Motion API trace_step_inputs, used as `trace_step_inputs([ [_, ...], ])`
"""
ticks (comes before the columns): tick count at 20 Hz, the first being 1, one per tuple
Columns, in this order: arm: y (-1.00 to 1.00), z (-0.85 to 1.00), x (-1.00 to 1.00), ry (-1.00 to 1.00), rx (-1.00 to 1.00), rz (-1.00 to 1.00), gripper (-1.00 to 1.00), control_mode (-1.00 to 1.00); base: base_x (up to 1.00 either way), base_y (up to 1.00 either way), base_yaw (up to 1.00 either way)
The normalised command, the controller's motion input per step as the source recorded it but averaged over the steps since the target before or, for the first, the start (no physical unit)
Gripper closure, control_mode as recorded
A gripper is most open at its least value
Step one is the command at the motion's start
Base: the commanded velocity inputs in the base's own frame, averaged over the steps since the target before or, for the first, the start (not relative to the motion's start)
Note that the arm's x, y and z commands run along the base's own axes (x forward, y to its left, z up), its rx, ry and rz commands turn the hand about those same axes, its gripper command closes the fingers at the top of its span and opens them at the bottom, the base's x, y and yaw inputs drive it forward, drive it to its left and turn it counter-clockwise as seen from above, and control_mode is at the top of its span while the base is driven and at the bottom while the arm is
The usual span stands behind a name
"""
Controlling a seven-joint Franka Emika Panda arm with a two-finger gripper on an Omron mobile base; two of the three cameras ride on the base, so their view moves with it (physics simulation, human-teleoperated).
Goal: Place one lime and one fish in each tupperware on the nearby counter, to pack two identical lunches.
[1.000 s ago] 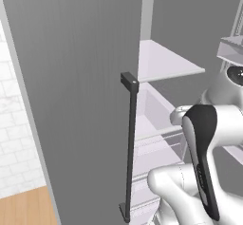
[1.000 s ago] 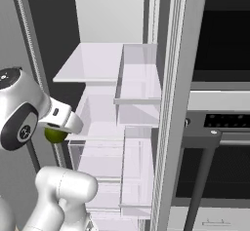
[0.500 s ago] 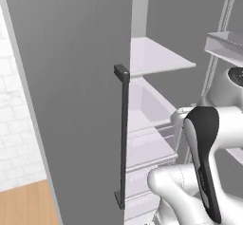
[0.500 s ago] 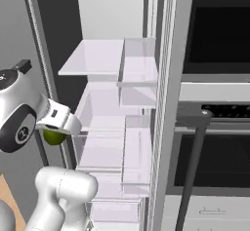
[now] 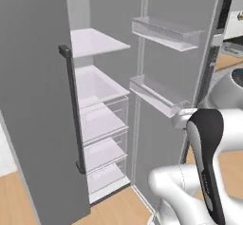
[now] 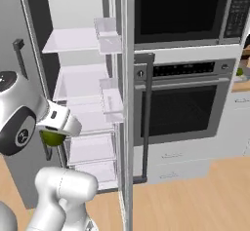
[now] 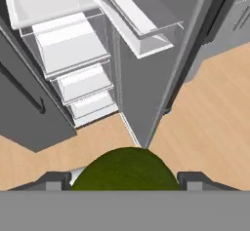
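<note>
**A:** What is the biggest thing in front of the pincer?

**B:** The open fridge point(image 6: 83, 93). Its grey door point(image 5: 33, 100) with a dark vertical handle point(image 5: 72, 110) stands off to the pincer's left, and the clear shelves point(image 7: 53, 10) and drawers point(image 7: 80, 81) sit ahead of and below it. A second door point(image 7: 146, 74) with clear bins point(image 5: 163, 32) swings out just ahead, edge on in the right base view.

**A:** And to the other side?

**B:** In the right base view a wall oven point(image 6: 188, 103) with a microwave point(image 6: 180, 13) above it stands well to the pincer's right, past the fridge. Wooden floor point(image 7: 210, 113) lies under everything.

**A:** The pincer itself?

**B:** The gripper point(image 7: 126, 179) points down toward the floor by the foot of the fridge. Its jaws are closed on the lime, one dark fingertip point(image 7: 53, 180) on each side.

**A:** So the lime is held?

**B:** Yes, the dark yellow-green ball sits between the jaws, touching both. The right base view shows it tucked under the white hand, in front of the grey left door.
</note>
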Motion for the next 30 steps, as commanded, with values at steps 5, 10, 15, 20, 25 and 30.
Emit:
trace_step_inputs([
  [5, 0.0, 0.0, 0.0, 0.0, 0.0, 0.0, 1.0, 1.0, -0.15, -0.59, -0.76],
  [10, 0.0, 0.0, 0.0, 0.0, 0.0, 0.0, 1.0, 1.0, -0.01, -0.7, -0.78],
  [15, 0.0, 0.0, 0.0, 0.0, 0.0, 0.0, 1.0, 1.0, 0.24, -0.7, -0.47],
  [20, 0.0, 0.0, 0.0, 0.0, 0.0, 0.0, 1.0, 1.0, 0.92, -0.56, 0.02],
  [25, 0.0, 0.0, 0.0, 0.0, 0.0, 0.0, 1.0, 1.0, 1.0, -0.33, 0.08],
  [30, 0.0, 0.0, 0.0, 0.0, 0.0, 0.0, 1.0, 1.0, 1.0, 0.0, 0.03],
])
